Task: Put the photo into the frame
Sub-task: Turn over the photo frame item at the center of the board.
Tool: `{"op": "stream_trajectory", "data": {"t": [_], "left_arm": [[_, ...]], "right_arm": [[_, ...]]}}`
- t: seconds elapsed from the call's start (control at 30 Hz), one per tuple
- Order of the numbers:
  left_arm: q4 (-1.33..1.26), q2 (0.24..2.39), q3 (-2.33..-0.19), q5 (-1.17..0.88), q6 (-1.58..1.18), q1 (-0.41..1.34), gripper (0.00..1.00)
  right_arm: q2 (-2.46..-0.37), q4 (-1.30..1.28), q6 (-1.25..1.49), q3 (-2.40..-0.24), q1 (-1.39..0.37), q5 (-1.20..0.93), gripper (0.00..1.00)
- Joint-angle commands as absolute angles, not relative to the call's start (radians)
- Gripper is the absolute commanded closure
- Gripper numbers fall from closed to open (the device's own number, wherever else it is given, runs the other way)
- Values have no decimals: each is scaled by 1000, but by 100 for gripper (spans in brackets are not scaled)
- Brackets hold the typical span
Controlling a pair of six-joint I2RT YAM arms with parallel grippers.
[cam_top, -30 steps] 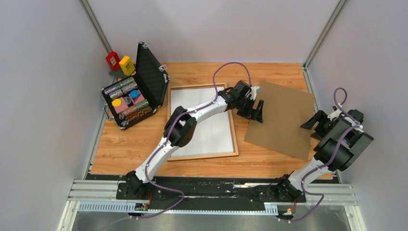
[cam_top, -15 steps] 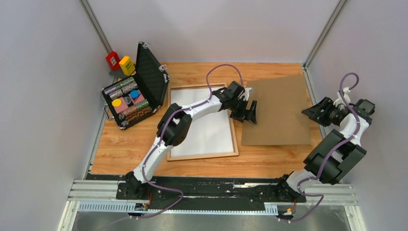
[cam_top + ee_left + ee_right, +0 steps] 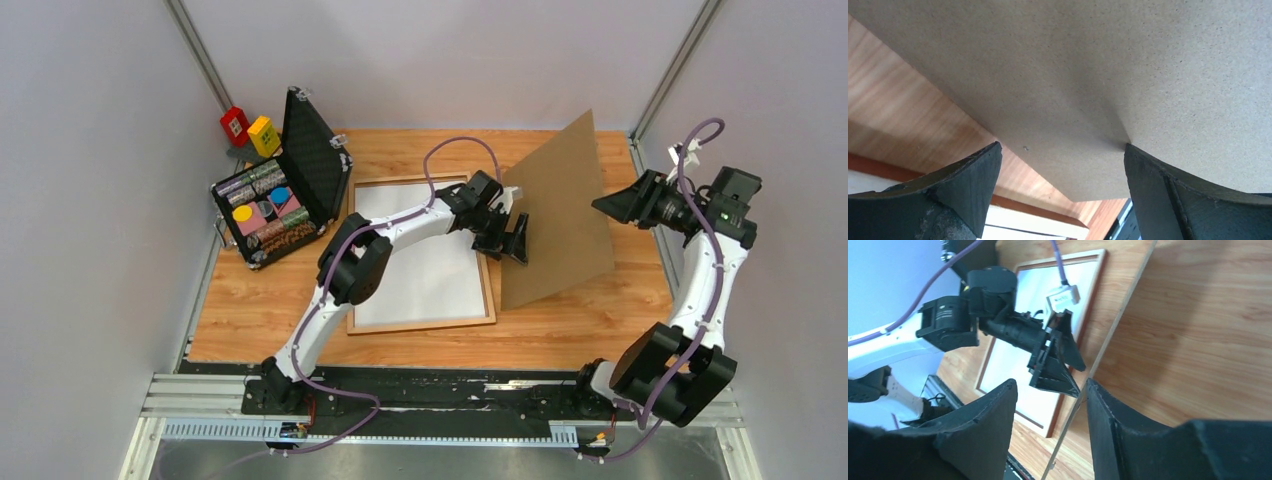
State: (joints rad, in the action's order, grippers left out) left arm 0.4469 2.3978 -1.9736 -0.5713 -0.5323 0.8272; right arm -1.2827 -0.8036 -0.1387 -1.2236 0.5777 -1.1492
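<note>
The frame (image 3: 420,326) lies flat mid-table, reddish-brown rails up, and a white sheet (image 3: 430,285) fills it. No printed side shows, so I cannot tell whether that sheet is the photo. A plain brown backing board (image 3: 560,220) stands steeply tilted, its lower edge on the table beside the frame's right rail. My left gripper (image 3: 508,243) is open, with the board's left face (image 3: 1098,75) just beyond its fingertips. My right gripper (image 3: 608,205) is at the raised right edge. Seen edge-on, the thin board (image 3: 1118,325) runs between its jaws beside one finger, with a wide gap to the other.
An open black case (image 3: 280,205) of coloured chips stands at the left of the table. A red block (image 3: 235,125) and a yellow block (image 3: 264,135) sit behind it. Grey walls close in the table on three sides.
The backing board has swung from lying flat to steeply tilted, its right edge lifted. My right gripper rose and moved left with that edge, its jaws narrowing. The left gripper shifted slightly left.
</note>
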Motion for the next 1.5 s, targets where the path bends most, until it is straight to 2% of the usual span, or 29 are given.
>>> {"op": "stream_trajectory", "data": {"t": [0.0, 0.7, 1.03, 1.47], "left_arm": [[417, 2319, -1935, -615, -520, 854, 0], [393, 2056, -1794, -608, -504, 728, 0], [536, 1972, -1981, -465, -528, 681, 0], [517, 2008, -2153, -525, -727, 675, 0]], "right_arm": [[-1280, -905, -37, -1252, 461, -1246, 48], [-1374, -883, 58, -1404, 230, -1181, 42], [-1418, -884, 83, -1470, 186, -1198, 37], [-1452, -878, 76, -1487, 106, -1184, 35]]}}
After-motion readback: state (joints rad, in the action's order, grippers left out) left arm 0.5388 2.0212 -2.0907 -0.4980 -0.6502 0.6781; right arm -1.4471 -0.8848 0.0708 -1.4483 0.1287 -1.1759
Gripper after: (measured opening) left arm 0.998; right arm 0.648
